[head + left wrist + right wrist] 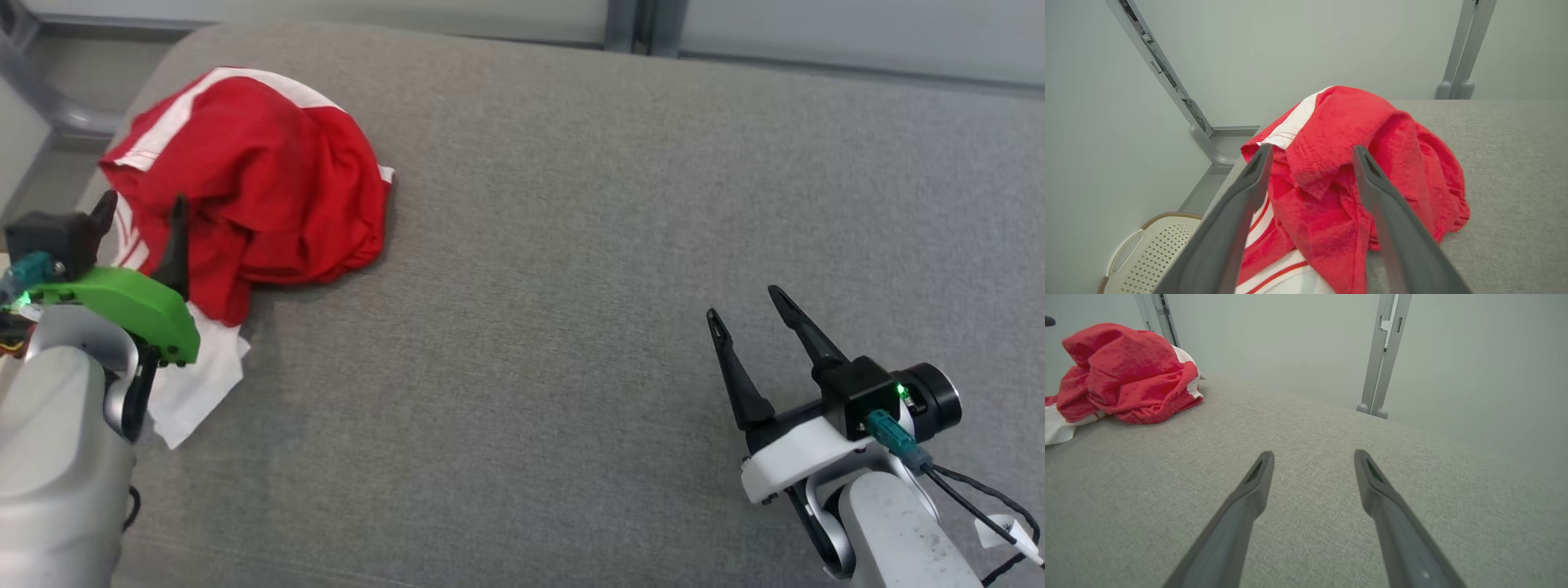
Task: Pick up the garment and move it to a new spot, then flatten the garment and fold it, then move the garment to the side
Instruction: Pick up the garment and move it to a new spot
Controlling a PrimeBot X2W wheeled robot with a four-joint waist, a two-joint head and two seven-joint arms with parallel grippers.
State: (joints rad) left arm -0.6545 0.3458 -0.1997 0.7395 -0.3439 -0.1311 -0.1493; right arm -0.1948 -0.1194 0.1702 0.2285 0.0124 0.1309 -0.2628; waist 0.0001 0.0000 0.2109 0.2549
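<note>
Head view: my L gripper (143, 204) is spread wide and empty, fingers at near-left edge of the crumpled red/white garment (269, 188); can't tell if touching. My R gripper (743, 304) is also spread wide and empty, well apart from it, over bare grey fabric surface (571, 245). Garment sits at surface's far-left corner. Beyond: pale wall panels (1290, 335), grey metal posts (1384, 355). White perforated basket (1151, 253) lower down, past surface's left edge.
</note>
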